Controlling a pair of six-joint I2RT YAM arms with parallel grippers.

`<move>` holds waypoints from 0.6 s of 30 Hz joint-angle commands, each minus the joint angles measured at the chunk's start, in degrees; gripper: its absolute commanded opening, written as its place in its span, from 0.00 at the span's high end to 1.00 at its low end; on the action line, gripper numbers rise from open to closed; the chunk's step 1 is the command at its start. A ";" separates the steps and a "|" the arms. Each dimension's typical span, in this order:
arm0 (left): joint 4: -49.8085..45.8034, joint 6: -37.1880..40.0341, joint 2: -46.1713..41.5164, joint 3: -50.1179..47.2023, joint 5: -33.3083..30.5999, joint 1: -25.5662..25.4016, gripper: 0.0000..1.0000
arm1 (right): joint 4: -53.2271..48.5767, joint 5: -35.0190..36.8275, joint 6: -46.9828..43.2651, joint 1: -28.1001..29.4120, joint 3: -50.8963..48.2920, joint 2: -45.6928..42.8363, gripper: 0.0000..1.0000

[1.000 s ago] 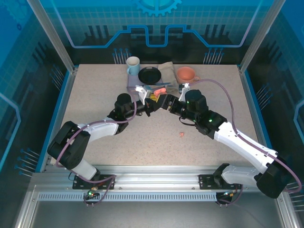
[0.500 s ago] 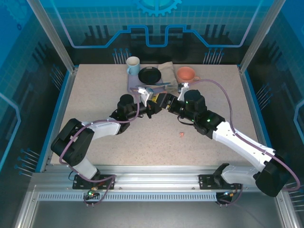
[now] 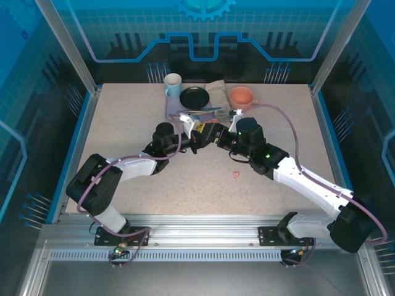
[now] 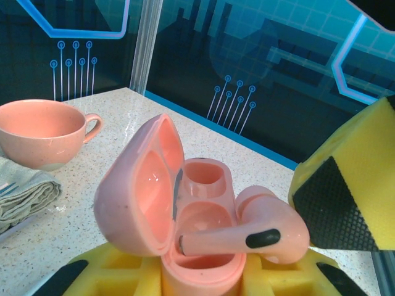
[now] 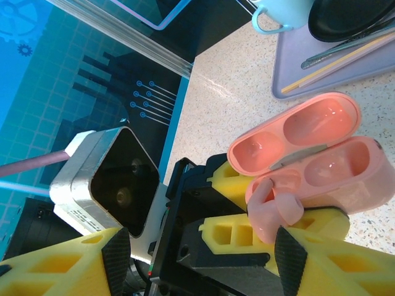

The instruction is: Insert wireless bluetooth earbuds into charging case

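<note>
From above: left pincer (image 3: pixel 195 139) and right pincer (image 3: pixel 214 132) tip to tip over the middle of the tabletop (image 3: pixel 123 135), just on the near side of the tray (image 3: pixel 174 112); too small here to tell what sits between them. Nearer the right arm, well apart from both tips, a loose earbud (image 3: pixel 235 174) in salmon pink, lying on the bare surface. From the left wrist: clamped narrow on the salmon charging case (image 4: pixel 154 197), yellow pads against its lower body, lid open to the left. Across the open mouth, an earbud (image 4: pixel 247 231) of the same colour, lying almost flat, stem end toward the lid, head out over the opposite rim and touching one finger (image 4: pixel 345 185) of the right pincer. Not seated: rear well plainly empty, front well merely bridged by the stem. Farther back at the left, a salmon mug (image 4: pixel 40 132) beside a folded cloth (image 4: pixel 24 191). From the right wrist: spread wide, with nothing pinched between the two tips; earbud (image 5: pixel 274 213) just by one of them, leaning on the case (image 5: pixel 315 148) near the front well. Judged as the seating step for this bud, about midway, with the loose one yet to fetch. Next, probably: raise the stem end, aim it down into the well, then press gently on the head with a fingertip while holding the case steady. Too much sideways push likely to flick the bud off the rim.
</note>
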 commanded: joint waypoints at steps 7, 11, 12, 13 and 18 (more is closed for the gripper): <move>1.13 0.50 0.31 0.89 1.82 -0.27 1.00 | 1.08 -0.14 0.54 0.82 -0.75 -0.05 0.34; 0.94 0.49 0.31 0.74 2.12 -0.32 1.00 | 1.31 -0.60 0.28 0.91 0.37 1.01 0.34; 1.00 0.52 0.31 0.67 2.19 -0.40 1.00 | 1.49 -0.62 0.33 0.93 0.81 1.35 0.34; 1.15 0.48 0.31 0.65 2.26 -0.41 1.00 | 1.65 -0.62 0.22 0.90 1.10 1.64 0.34; 1.30 0.40 0.31 0.59 2.26 -0.52 1.00 | 2.36 -0.62 -0.13 0.72 3.70 3.19 0.34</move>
